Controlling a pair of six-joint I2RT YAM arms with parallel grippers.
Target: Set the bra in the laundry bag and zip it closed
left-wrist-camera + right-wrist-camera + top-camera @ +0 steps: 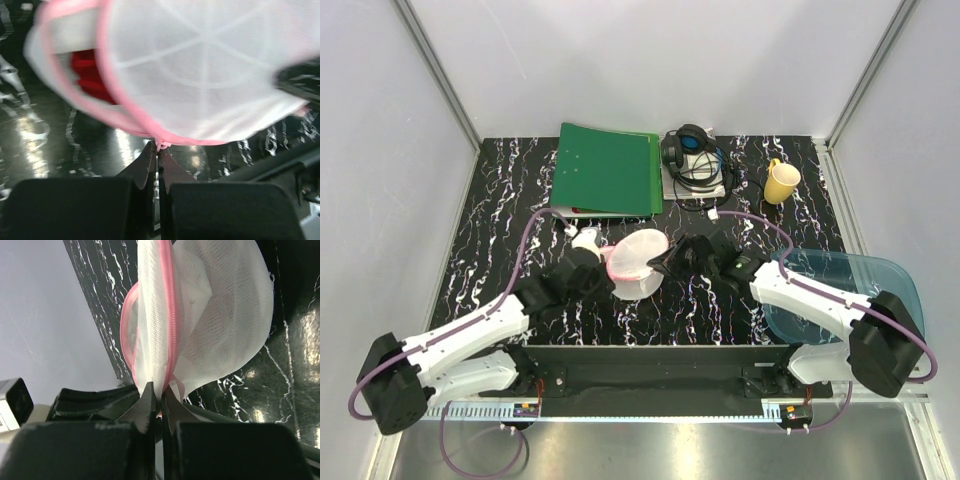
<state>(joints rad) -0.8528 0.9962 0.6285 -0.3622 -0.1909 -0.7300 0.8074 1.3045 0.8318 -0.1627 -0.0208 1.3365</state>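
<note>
Showing the bra [89,75] as a patch of bright red inside the laundry bag [200,75], peeking through a gap at one side of the pink zip edge, not yet closed. Holding the white mesh bag seemingly raised off the middle of the dark marbled table [500,230], between the two arms. Pinching the bag's pink trim at its lowest point with the left gripper [157,146], jaws pressed together on a small pink tab, possibly the zip pull, though too blurred for certainty. Pinching the opposite pink rim with the right gripper [159,392], jaws likewise pressed tight on the seam beside a thin pink loop. Leaving, farther out, a green folder [610,168], headphones [692,152] and a yellow mug [781,181] along the far edge, and a translucent blue tray [885,272] at the near right, all well apart from the bag.

Weighing the risks from here:
- Dragging the slider with the mesh slack, likely bunching fabric or a red strap into the teeth and jamming the zip.
- Pulling the two grips apart too hard, probably slipping a thin pinch off the trim and dropping the bag.
- Tilting the open gap downward, possibly letting the bra slide out.
- Mistaking plain trim for the pull, closing nothing at all.
</note>
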